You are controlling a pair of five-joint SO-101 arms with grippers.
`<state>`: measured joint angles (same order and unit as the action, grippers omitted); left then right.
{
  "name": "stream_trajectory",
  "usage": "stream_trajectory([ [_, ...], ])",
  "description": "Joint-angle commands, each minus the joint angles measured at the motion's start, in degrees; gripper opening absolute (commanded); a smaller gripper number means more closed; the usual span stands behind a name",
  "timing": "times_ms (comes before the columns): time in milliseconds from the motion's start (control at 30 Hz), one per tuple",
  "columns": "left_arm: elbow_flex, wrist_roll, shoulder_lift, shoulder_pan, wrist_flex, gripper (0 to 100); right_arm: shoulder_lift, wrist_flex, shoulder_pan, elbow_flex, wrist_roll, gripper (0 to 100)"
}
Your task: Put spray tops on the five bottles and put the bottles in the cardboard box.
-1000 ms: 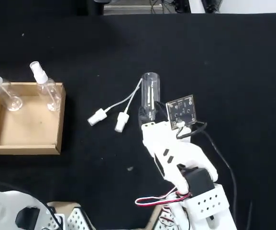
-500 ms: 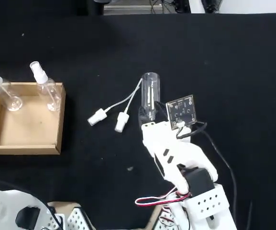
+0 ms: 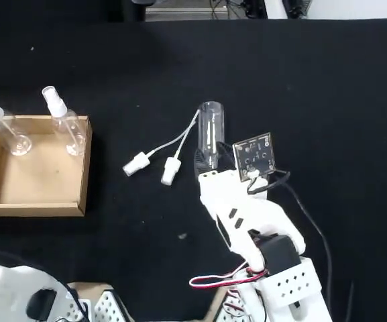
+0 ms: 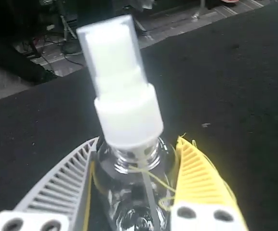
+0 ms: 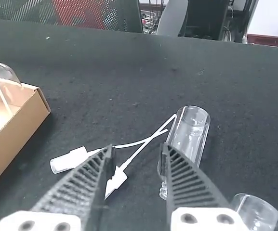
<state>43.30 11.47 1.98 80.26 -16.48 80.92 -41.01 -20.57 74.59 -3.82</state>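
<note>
**Left claw clamped on a capped bottle; right claw spread near an uncapped bottle**

At the near left corner of the high view sits the left arm (image 3: 5, 295), folded low by the tabletop's edge. Its left claw (image 4: 138, 144), one finger grey and one yellow, is clamped on the neck of a clear plastic bottle with a white spray top (image 4: 127, 161). The bottle stands upright between the fingers, above bare black cloth.

Just right of centre, the white right arm (image 3: 247, 215) stretches from the near edge away over the tabletop. Its black right claw (image 5: 136, 149) points mostly forward and somewhat down, with the fingers apart and grips nothing. One finger is just beside the near end of a clear uncapped plastic bottle (image 3: 210, 131), which lies on its side pointing away. I cannot tell whether they touch.

Left of that bottle lie two loose white spray tops (image 3: 137, 163) (image 3: 171, 170). Their thin tubes run toward the bottle's far end.

Well apart to the left, near the edge, is the shallow brown cardboard box (image 3: 84, 168). Two clear capped bottles (image 3: 62, 121) (image 3: 2, 127) are at its far side, and the near floor of the box is open.

Beyond and to the right, the black tabletop (image 3: 314, 100) gives wide free room.
</note>
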Motion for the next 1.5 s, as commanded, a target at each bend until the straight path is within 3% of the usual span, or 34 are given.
stream_trajectory([
  [0,-7.34,-0.97,16.26,-4.88,20.48,3,0.75,1.58,-0.26,-0.4,0.35,12.8],
  [133,-7.08,-6.68,29.01,-10.07,30.95,3,0.75,1.58,-0.26,-0.4,0.35,12.8],
  [500,14.81,-7.21,61.01,-32.22,31.47,3,0.75,1.58,-0.26,-0.4,0.35,12.8],
  [633,20.97,-3.25,67.87,-37.85,31.38,3,0.75,1.58,-0.26,-0.4,0.35,12.8],
  [933,32.92,-2.9,74.2,-39.25,31.12,3,0.75,1.58,-0.26,-0.31,0.35,12.8],
  [1200,47.43,-1.93,74.2,-39.08,12.4,3,0.75,1.58,-0.26,-0.31,0.35,12.8],
  [1467,48.4,0.53,73.32,-39.25,10.9,3,0.75,1.58,-0.26,-0.31,0.35,12.8],
])
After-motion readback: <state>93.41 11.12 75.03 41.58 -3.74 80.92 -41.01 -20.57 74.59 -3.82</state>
